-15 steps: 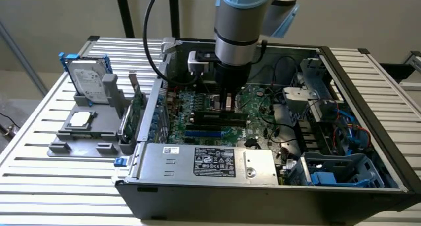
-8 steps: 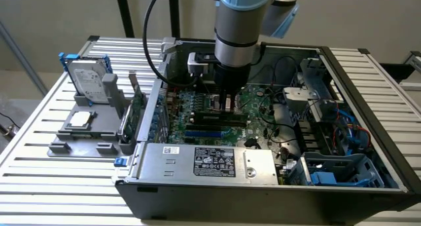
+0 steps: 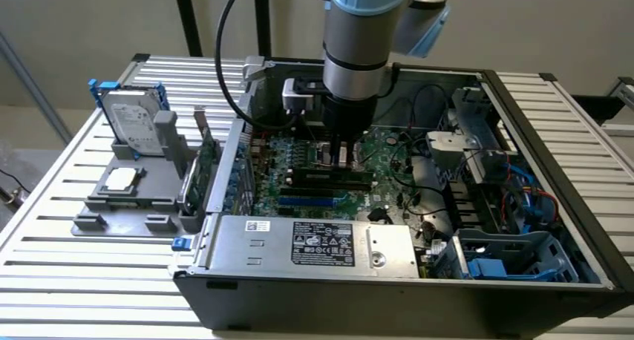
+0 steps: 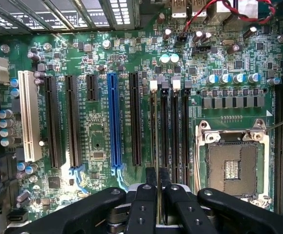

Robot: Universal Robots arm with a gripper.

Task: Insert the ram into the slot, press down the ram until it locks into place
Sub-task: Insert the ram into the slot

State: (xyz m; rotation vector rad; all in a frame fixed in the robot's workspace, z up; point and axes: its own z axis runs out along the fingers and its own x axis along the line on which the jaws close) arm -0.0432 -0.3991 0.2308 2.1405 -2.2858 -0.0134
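Hand (image 4: 158, 176) clamps the edge-on ram (image 4: 155, 139) over the slot (image 4: 153, 88); seating hidden.

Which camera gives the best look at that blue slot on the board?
The wrist view: it looks straight down on the blue slot, showing its full length. The exterior view shows the blue slot from farther off, at a slant.

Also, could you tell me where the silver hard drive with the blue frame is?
On the exterior view's left, outside the open black computer case, the silver hard drive stands on end in a grey plastic holder.
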